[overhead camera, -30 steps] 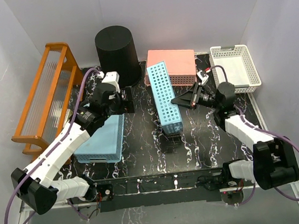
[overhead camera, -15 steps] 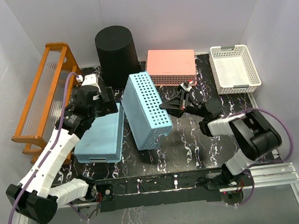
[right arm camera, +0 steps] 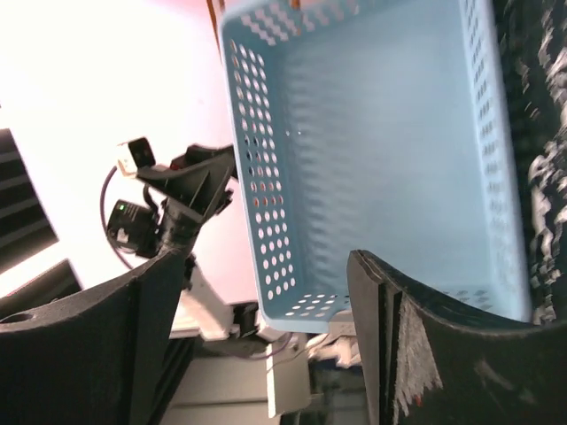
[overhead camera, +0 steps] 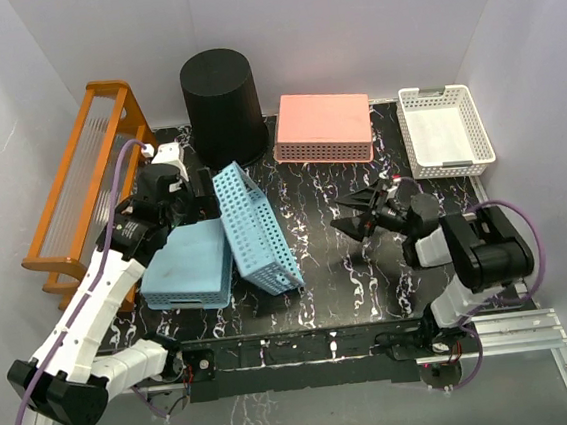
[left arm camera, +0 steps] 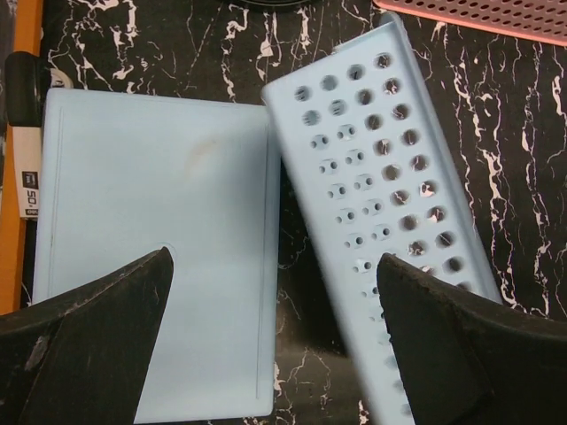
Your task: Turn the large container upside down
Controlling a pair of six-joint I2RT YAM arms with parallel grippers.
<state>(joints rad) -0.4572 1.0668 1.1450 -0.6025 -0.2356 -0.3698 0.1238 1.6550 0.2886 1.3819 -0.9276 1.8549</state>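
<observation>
The large container (overhead camera: 221, 103), a tall black bucket, stands at the back of the table, left of centre, with a flat dark face on top. Neither gripper touches it. My left gripper (overhead camera: 199, 196) hangs open just in front of it. In the left wrist view, the left gripper (left arm camera: 275, 354) is above two light blue baskets, with nothing between its fingers. My right gripper (overhead camera: 357, 212) is open and empty at mid-table, well to the right of the bucket. In the right wrist view, the right gripper (right arm camera: 266, 354) faces the open side of a blue basket (right arm camera: 372, 150).
A perforated blue basket (overhead camera: 255, 230) lies tipped on its side, leaning on an upturned blue basket (overhead camera: 190, 267). A pink basket (overhead camera: 323, 126) sits bottom-up at the back and a white basket (overhead camera: 444, 129) at the back right. An orange rack (overhead camera: 90, 186) lines the left edge.
My right gripper has opened, let go of the perforated blue basket and drawn back to the right. The basket has tipped left against the other blue one. The left arm has shifted left.
</observation>
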